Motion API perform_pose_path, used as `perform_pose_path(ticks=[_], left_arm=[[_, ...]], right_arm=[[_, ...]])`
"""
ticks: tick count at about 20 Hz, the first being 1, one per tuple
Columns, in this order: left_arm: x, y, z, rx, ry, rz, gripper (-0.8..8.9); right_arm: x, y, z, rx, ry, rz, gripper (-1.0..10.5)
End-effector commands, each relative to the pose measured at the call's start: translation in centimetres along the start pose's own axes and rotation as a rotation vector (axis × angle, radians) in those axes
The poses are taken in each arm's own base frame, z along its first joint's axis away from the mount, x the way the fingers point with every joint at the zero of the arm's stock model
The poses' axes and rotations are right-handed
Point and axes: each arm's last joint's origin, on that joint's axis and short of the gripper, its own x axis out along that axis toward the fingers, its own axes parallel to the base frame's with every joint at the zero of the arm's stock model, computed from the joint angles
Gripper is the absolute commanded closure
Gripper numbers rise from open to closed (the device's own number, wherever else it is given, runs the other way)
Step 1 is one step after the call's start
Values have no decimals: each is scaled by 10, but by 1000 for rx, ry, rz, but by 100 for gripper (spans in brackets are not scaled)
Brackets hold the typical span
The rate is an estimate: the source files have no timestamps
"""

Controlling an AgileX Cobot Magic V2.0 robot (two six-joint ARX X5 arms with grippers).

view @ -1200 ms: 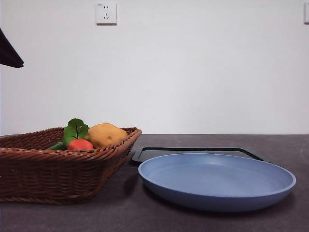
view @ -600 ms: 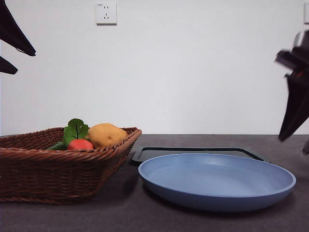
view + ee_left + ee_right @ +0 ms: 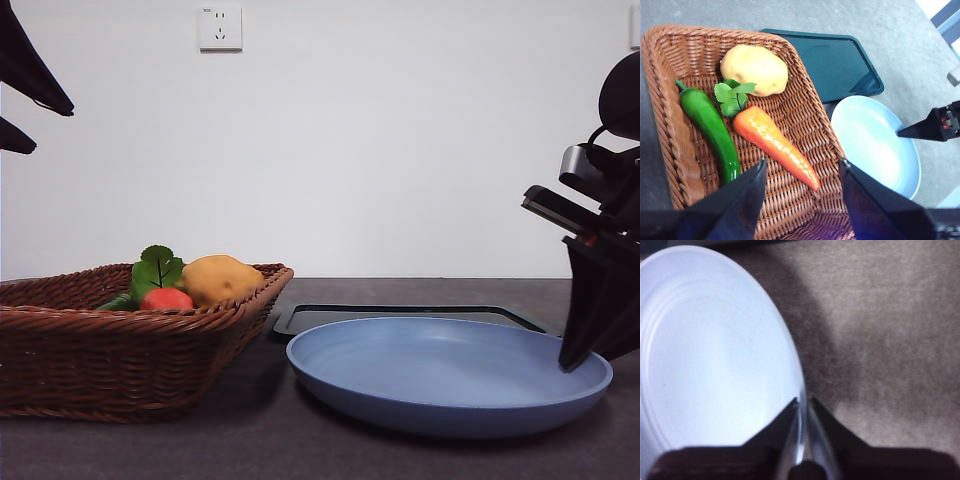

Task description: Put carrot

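Lying in basket (image 3: 670, 100), carrot (image 3: 772, 142), left pincer (image 3: 802, 175) spread above

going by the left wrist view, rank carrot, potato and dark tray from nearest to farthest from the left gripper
1. Carrot: in the basket, its tip just ahead of the open left gripper.
2. Potato: at the basket's far end, past the carrot's leaves.
3. Dark tray: outside the basket, on the table beyond its rim.
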Motion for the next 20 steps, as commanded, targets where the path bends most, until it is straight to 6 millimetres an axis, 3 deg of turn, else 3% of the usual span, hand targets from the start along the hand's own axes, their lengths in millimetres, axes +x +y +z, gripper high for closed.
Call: perform_pose_path(ticks=[1, 5, 9, 14, 20], left_arm=[[0, -3, 5, -49, -17, -13, 554], [6, -10, 3, -72, 15, -50, 541], [25, -22, 2, -55, 45, -47, 515], [71, -25, -4, -41, 187, 95, 516], [121, -26, 9, -17, 310, 252, 516]], right_arm=[[-1, 2, 3, 0, -9, 2, 943], [-20, 8, -1, -13, -47, 11, 943], [-52, 19, -10, -40, -112, 28, 943], [-89, 27, -28, -69, -224, -26, 943], [-110, 33, -39, -98, -320, -21, 943]])
